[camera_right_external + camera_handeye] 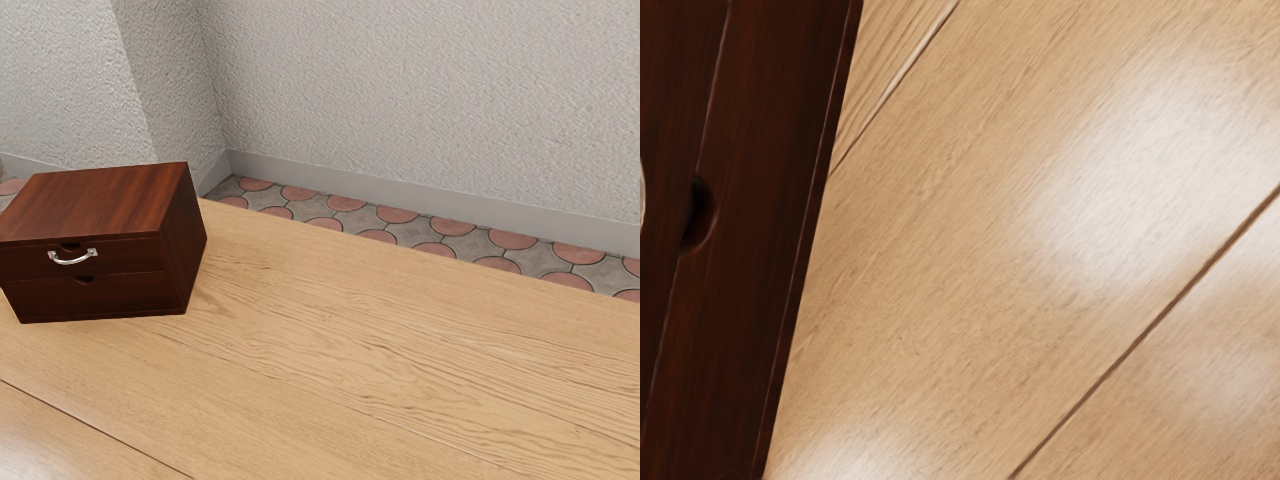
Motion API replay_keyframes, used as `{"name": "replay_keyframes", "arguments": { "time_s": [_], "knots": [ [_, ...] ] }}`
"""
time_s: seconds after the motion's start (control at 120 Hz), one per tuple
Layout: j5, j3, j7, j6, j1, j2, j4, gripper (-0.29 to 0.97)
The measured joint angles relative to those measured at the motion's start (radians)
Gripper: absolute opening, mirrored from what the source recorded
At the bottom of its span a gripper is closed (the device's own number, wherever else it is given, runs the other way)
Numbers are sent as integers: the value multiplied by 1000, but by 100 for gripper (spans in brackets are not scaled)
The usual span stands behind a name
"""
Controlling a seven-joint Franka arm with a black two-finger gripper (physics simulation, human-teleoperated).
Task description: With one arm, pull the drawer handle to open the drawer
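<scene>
A dark wooden drawer box (100, 240) stands on the light wooden table (380, 340) at the exterior view's left. Its front holds two drawers. The upper drawer (80, 258) carries a curved silver handle (72, 257) and sits flush with the front. The lower drawer (90, 295) has a small finger notch at its top edge. In the wrist view the box's dark front (750, 230) with a finger notch (698, 213) lies close to my hand, beside bare table boards (1060, 260).
Behind the table runs a grey textured wall (420, 90) with a grey skirting and a floor of red and grey tiles (430, 230). The table stretches wide toward the exterior view's right and front.
</scene>
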Motion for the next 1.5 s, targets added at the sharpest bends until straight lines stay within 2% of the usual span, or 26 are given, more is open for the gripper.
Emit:
{"name": "replay_keyframes", "arguments": {
  "time_s": [0.375, 0.592, 0.817, 1.117, 1.5],
  "knots": [
    [-35, -18, 117, 165, -6, 112, -10, 68],
    [-87, -77, 152, 227, -5, 180, -5, 68],
    [-123, -96, 176, 270, -4, 246, 4, 68],
    [-134, -115, 192, 310, -2, 298, 23, 68],
    [-152, -130, 186, 324, 8, 300, 28, 68]
  ]
}}
